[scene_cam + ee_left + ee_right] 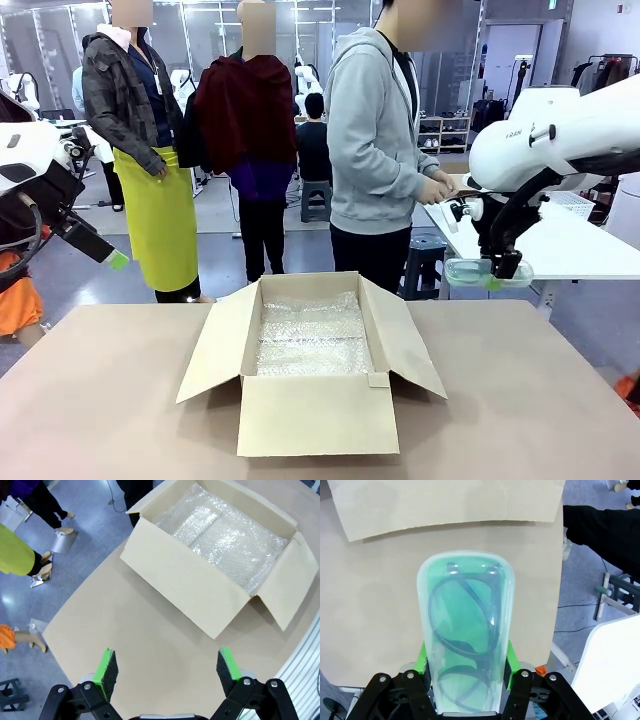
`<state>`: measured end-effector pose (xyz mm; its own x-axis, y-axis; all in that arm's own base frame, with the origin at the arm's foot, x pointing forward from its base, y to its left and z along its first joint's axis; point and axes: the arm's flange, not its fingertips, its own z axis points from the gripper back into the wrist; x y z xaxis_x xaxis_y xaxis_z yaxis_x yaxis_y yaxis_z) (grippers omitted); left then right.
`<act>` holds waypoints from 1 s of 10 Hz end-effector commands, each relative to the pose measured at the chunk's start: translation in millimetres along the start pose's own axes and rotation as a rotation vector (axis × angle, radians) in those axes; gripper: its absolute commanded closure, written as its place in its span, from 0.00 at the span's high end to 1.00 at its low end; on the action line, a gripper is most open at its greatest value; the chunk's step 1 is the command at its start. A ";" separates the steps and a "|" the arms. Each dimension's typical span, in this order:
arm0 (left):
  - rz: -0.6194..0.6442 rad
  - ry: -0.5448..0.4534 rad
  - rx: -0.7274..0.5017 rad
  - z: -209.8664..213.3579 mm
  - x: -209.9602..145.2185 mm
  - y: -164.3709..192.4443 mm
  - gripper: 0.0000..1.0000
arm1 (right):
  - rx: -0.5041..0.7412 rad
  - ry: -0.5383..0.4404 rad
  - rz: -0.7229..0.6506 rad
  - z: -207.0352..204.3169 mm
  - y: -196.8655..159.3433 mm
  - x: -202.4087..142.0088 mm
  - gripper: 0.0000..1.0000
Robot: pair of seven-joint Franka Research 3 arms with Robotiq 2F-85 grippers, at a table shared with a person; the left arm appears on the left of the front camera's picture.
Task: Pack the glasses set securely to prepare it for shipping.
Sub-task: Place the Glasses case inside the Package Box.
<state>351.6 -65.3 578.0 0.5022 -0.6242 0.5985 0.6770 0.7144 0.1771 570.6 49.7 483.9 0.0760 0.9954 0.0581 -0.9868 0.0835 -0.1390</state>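
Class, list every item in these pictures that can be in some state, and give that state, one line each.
cardboard box, open, flaps spread.
bubble wrap, lying flat inside the box.
mint-green glasses case, held in the air by the right claw.
left claw, open, empty.
right claw, shut on the case.

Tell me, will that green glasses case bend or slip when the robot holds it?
Probably stiff: the green case juts straight from the right jaws without sagging. Likely light, being thin clear plastic. Its glossy shell could slip.
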 end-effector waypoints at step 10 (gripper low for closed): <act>-0.009 -0.002 0.004 0.9 -1.2 1.0 1.00 | 0.026 0.024 0.155 30.2 -7.6 110.4 0.64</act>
<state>351.7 -65.3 578.0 0.5023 -0.6242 0.5984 0.6770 0.7144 0.1769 568.7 123.2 511.0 -0.0429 0.9980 0.0469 -0.9894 -0.0359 -0.1410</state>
